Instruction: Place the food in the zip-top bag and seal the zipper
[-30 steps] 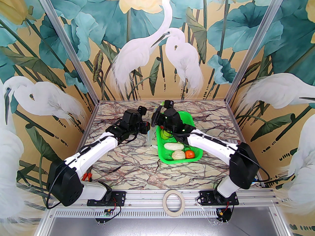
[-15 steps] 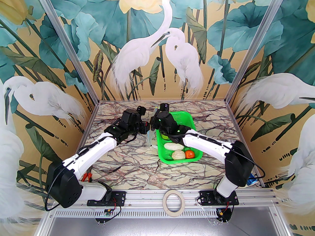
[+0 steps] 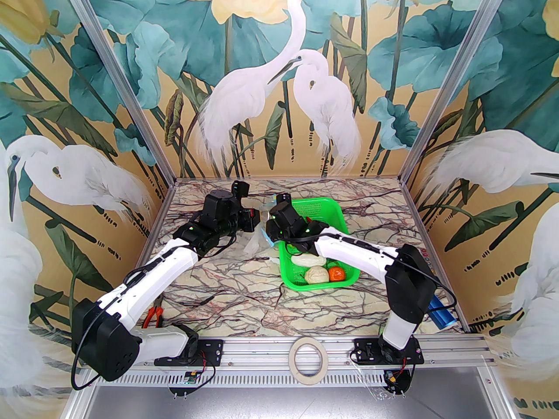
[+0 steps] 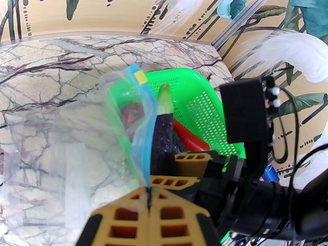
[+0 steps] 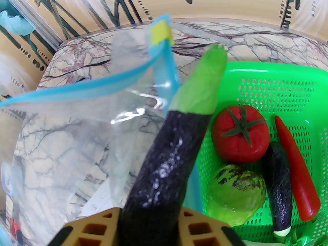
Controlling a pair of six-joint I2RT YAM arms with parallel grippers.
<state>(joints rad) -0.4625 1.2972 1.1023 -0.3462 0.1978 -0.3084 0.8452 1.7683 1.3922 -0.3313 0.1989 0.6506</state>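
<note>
Left arm pose: the left arm [image 3: 144, 273] reaches forward from its base, wrist turned right toward the other wrist.
Right arm pose: the right arm [image 3: 358, 251] reaches forward and to the left, its forearm crossing above the green basket [image 3: 334, 210].
Left gripper: the left gripper [image 4: 149, 192] has its fingers pressed together, pinching the zipper [image 4: 143, 127].
Zip-top bag: the zip-top bag [image 4: 64, 137] spreads ahead and left of the left gripper's tips, its mouth gaping toward the right gripper. A yellow tab [image 4: 140, 77] sits at the strip's far end.
Right gripper: the right gripper [image 5: 151, 214] is clamped on the dark eggplant [image 5: 164, 163], whose green tip points away from the fingers, alongside the zipper. Whether it is inside the mouth I cannot tell.
Other food: in the basket, right of the right gripper, lie the tomato [image 5: 241, 134], chili [image 5: 294, 168], a second eggplant [image 5: 279, 181] and a leafy green [image 5: 235, 191]. Behind its wrist lie the white gourd [image 3: 308, 260], pale cabbage [image 3: 316, 274] and orange [image 3: 336, 273].
</note>
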